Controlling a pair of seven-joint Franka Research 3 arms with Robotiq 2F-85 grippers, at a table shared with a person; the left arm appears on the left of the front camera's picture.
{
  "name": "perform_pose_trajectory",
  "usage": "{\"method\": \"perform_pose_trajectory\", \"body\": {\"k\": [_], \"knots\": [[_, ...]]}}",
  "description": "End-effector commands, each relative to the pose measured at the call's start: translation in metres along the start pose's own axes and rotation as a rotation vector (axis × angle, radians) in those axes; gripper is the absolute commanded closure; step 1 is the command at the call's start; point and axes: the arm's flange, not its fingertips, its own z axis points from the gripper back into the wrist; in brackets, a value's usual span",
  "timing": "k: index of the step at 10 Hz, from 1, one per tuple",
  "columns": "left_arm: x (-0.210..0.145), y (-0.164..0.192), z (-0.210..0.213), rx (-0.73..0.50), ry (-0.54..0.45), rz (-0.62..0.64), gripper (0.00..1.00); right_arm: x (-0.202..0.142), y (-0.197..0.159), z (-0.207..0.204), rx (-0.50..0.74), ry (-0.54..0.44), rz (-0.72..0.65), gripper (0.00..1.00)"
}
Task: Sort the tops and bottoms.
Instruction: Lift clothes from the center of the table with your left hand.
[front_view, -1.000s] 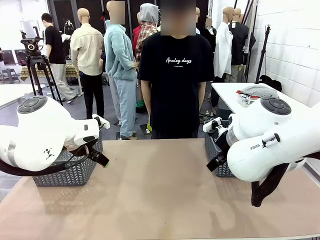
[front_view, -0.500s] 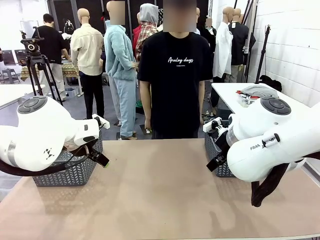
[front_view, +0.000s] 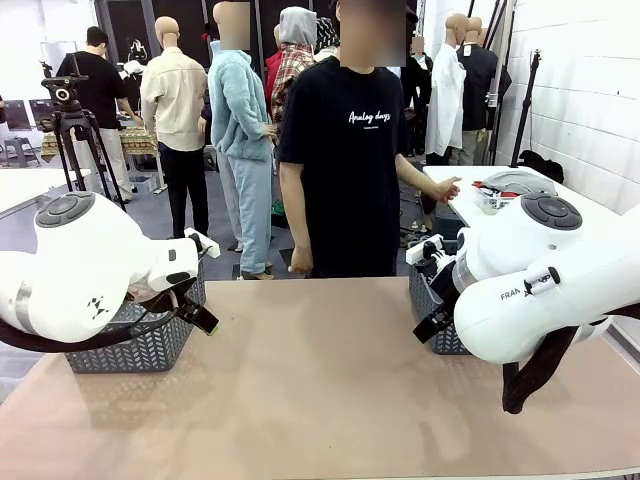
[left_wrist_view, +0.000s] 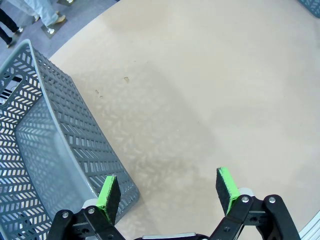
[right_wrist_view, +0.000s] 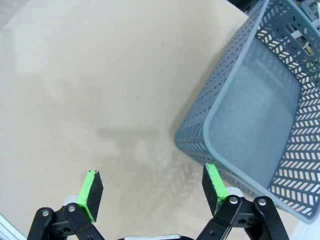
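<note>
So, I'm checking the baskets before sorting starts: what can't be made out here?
Front view: left basket inside hidden by its wall and the left arm; right basket mostly behind the right arm.
Left wrist view: left basket cut off by the left edge.
Right wrist view: right basket cut off by the right and top edges.

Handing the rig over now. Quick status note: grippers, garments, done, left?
Left gripper: open, holding nothing, above the table by the left basket.
Right gripper: open, holding nothing, by the right basket.
Garments: none in either gripper; basket floors seen from the wrists are bare.
Person stands at the far edge, turned aside, one hand out sideways.
Done: nothing sorted. Left: all tops and bottoms.
</note>
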Motion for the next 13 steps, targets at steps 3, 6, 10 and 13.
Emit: {"method": "perform_pose_trajectory", "body": {"k": [3, 6, 10, 13], "knots": [[0.0005, 0.0021, 0.0017, 0.003, -0.006, 0.005, 0.0, 0.0, -0.0001, 0.0, 0.0, 0.0, 0.0, 0.0], [0.0005, 0.0021, 0.0017, 0.003, -0.006, 0.005, 0.0, 0.0, -0.0001, 0.0, 0.0, 0.0, 0.0, 0.0], [0.0005, 0.0021, 0.0017, 0.003, -0.006, 0.005, 0.0, 0.0, -0.0001, 0.0, 0.0, 0.0, 0.0, 0.0], [0.0005, 0.0021, 0.0017, 0.003, -0.006, 0.005, 0.0, 0.0, -0.0001, 0.0, 0.0, 0.0, 0.0, 0.0]]}}
